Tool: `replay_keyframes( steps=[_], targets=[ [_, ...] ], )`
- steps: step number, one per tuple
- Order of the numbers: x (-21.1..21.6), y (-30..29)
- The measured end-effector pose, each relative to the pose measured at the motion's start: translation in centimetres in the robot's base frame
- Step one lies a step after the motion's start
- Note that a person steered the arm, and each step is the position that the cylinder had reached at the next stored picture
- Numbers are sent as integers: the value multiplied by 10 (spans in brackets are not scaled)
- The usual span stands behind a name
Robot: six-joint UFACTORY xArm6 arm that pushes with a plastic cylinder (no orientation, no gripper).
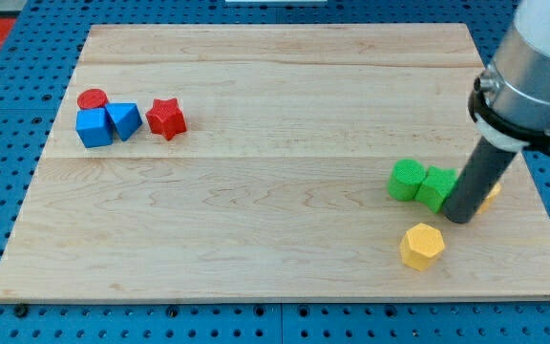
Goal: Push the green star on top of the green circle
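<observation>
My tip (459,218) touches the green star (437,187), which abuts the green circle (407,180) at its left; no gripper is fitted.

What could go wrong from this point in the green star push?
My tip sits against the view's right side of the green star, which already touches the green circle. Pushing on may shove both greens toward the view's left together, so the circle just slides away. A yellow block lies mostly hidden behind the rod and could get dragged along. The yellow hexagon sits close below and a sideways slip might knock it.
</observation>
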State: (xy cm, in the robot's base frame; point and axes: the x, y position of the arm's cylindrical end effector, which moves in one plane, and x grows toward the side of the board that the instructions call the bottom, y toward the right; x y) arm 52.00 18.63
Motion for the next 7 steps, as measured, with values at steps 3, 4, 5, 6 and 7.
replay_keyframes(
  steps=[3,4,5,6,7],
  targets=[
    [-95,-29],
    [-97,48],
    [-113,38],
    [-108,-1],
    [-142,1]
  ],
)
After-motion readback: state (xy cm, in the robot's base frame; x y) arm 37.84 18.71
